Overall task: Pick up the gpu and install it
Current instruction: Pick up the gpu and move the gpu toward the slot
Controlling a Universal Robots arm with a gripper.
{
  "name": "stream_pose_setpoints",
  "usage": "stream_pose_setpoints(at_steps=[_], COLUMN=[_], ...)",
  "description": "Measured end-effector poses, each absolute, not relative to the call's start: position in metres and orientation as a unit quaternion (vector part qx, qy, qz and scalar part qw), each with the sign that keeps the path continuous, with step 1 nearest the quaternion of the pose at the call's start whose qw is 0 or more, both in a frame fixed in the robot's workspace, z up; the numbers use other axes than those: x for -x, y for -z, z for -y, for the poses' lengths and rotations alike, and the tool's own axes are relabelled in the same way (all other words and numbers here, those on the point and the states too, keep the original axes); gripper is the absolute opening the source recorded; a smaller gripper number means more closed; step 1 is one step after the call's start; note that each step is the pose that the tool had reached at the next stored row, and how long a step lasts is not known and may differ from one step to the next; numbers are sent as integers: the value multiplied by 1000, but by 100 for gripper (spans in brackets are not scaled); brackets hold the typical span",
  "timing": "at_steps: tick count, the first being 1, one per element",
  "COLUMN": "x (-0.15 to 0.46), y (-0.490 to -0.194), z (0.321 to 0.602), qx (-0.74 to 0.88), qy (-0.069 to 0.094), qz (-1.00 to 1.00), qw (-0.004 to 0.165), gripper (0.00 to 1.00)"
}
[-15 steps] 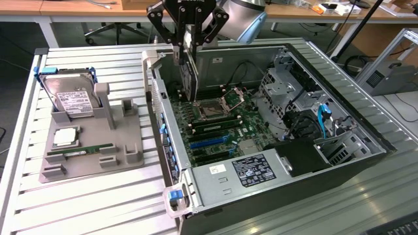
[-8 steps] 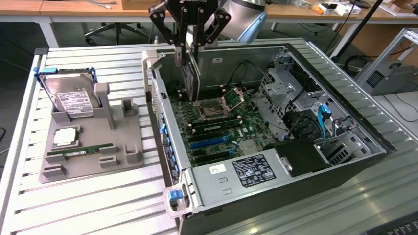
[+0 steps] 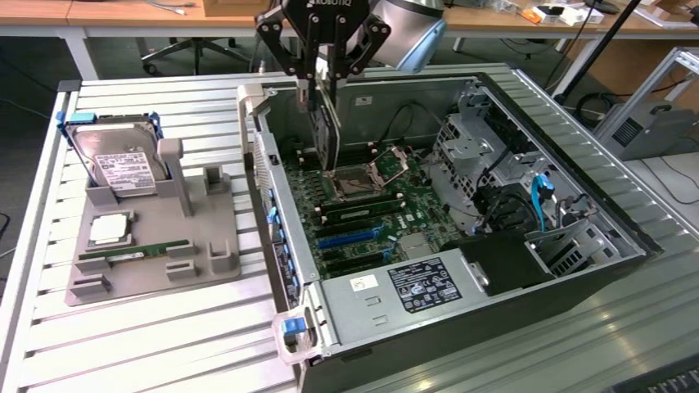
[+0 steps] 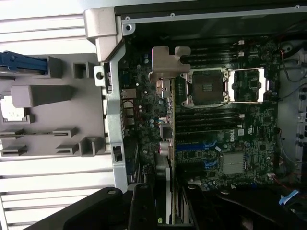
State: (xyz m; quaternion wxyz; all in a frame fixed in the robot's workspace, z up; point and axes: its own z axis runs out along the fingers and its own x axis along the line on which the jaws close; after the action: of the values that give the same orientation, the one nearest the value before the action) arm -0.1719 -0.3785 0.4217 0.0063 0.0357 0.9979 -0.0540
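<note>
Holding: black metal fingers (image 3: 340, 70) pinch the upper edge of the gpu (image 3: 323, 131), a thin flat dark circuit card, pressing on its two faces.
Gpu position: it hangs below the fingers, long side roughly level, inside the open black tower computer case (image 3: 568, 270). It is over the far part of the green motherboard (image 3: 366, 205), just beside the square silvery processor socket (image 3: 355, 182). Whether its lower edge touches the board cannot be told.
Wrist view: the gpu (image 4: 165, 72) shows edge-on, running away from the fingers (image 4: 142, 201), its silvery bracket at the end farthest from them.
Blue expansion slots (image 3: 349, 236): these lie nearer on the board than the card, which is not over them.
Step in hand: judged to be carrying the card inside the case toward its seat.
Doing it well: a firm, steady pinch with the card plumb. Slow travel, so the bracket does not catch the socket's raised frame. Card edge squared to the slot and bracket squared to the case wall on the exterior view's left before any pressing.
White slatted metal table (image 3: 164, 344): a grey plastic parts holder (image 3: 208, 237) carries a boxy silver hard drive (image 3: 120, 168) and a narrow green memory stick (image 3: 137, 252), well apart from the card.
</note>
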Motion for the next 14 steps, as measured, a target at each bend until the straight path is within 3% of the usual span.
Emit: stream_pose_setpoints(at_steps=[14], x=[159], y=[-418], z=[379], qx=[-36], qy=[60], qz=[-998], qw=[7], gripper=[27])
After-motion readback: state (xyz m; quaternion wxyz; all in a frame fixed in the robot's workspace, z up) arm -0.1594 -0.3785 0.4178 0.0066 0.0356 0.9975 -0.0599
